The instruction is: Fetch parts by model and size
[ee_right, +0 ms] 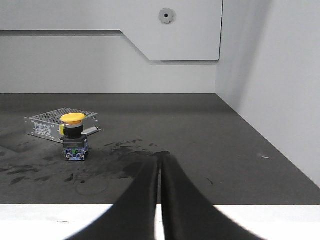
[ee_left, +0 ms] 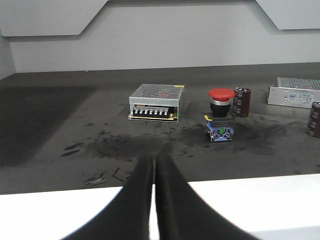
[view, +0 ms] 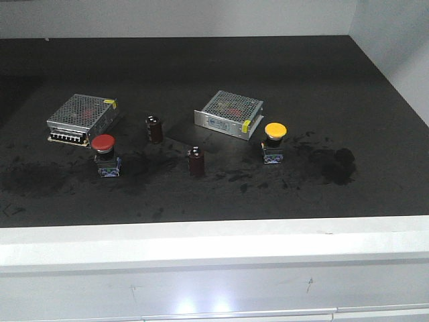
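A red-capped push-button switch [view: 104, 153] on a black and blue base stands at the left of the dark table; it also shows in the left wrist view [ee_left: 220, 114]. A yellow-capped switch [view: 274, 141] stands at the right; it also shows in the right wrist view [ee_right: 74, 136]. My left gripper [ee_left: 154, 159] is shut and empty, near the table's front edge, short of and left of the red switch. My right gripper [ee_right: 161, 156] is shut and empty, near the front edge, right of the yellow switch. Neither gripper shows in the front view.
Two silver mesh metal boxes [view: 84, 117] [view: 229, 113] lie behind the switches. Two dark brown cylinders [view: 154, 128] [view: 196, 162] stand between them. A white ledge [view: 214, 235] runs along the table's front. A grey wall [ee_right: 270, 75] bounds the right side.
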Controlling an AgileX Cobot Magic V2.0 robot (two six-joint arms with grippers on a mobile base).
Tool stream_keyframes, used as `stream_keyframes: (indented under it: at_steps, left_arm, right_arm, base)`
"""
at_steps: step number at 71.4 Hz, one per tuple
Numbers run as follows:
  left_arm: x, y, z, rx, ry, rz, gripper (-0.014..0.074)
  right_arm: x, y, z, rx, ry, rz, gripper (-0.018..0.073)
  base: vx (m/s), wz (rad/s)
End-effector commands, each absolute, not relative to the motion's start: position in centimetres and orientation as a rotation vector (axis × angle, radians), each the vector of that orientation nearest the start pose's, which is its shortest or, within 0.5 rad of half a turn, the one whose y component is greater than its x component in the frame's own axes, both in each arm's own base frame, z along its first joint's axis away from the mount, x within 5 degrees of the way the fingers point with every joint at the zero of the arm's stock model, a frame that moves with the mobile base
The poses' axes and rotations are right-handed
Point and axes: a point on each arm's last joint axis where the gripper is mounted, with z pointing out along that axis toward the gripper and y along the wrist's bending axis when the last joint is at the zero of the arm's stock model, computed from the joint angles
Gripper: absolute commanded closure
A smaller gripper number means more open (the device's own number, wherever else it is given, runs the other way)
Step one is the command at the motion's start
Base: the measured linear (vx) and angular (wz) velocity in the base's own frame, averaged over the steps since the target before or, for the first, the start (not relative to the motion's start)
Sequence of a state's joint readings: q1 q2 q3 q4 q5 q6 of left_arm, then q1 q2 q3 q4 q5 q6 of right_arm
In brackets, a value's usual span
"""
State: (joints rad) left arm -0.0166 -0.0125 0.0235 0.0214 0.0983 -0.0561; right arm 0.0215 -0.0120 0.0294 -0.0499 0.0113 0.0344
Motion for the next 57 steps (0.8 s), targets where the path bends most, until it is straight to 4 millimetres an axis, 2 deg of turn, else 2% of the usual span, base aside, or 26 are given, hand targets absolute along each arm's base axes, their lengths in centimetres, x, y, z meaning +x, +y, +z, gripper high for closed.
stream_keyframes:
  at_steps: [1, 57]
  left_arm:
    - [5.49, -0.10, 20.84, -0.019, 1.494, -0.050, 0.0603]
    - [5.46, -0.10, 21.12, -0.018, 1.462, -0.051, 0.0603]
  right_arm:
    - [5.55, 0.13, 20.85, -0.035, 1.431, -0.006, 0.0569]
    - [5.55, 0.13, 20.85, -0.035, 1.431, -0.006, 0.0569]
  base:
    - [0.00, 0.00]
    - [0.00, 0.00]
